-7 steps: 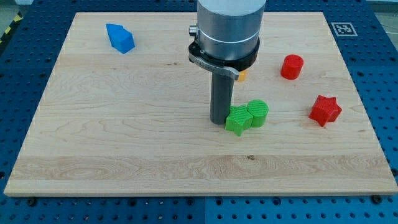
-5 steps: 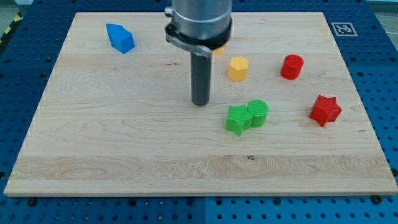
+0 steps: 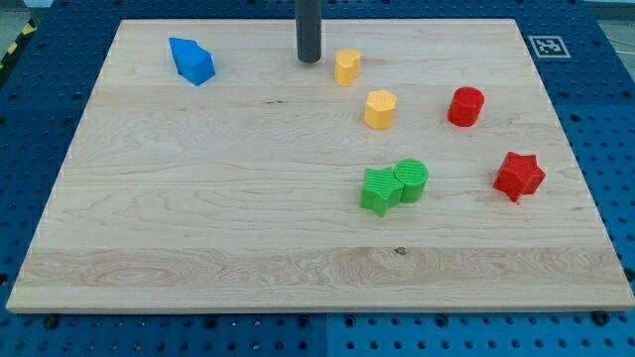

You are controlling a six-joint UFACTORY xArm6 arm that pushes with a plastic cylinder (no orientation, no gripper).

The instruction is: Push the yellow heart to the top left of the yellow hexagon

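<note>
The yellow heart (image 3: 346,66) lies near the view's top, above and slightly left of the yellow hexagon (image 3: 379,109), with a small gap between them. My tip (image 3: 309,59) stands just left of the yellow heart, close to it but apart, near the board's top edge. Only the dark rod shows; the arm above it is out of view.
A blue block (image 3: 191,60) lies at the top left. A red cylinder (image 3: 465,106) and a red star (image 3: 519,176) lie at the right. A green star (image 3: 380,190) touches a green cylinder (image 3: 411,179) below the hexagon. The wooden board (image 3: 198,228) sits on a blue perforated table.
My tip has moved from beside the green star up the board to the left of the yellow heart. The arm's body no longer hides the yellow blocks. No block has moved.
</note>
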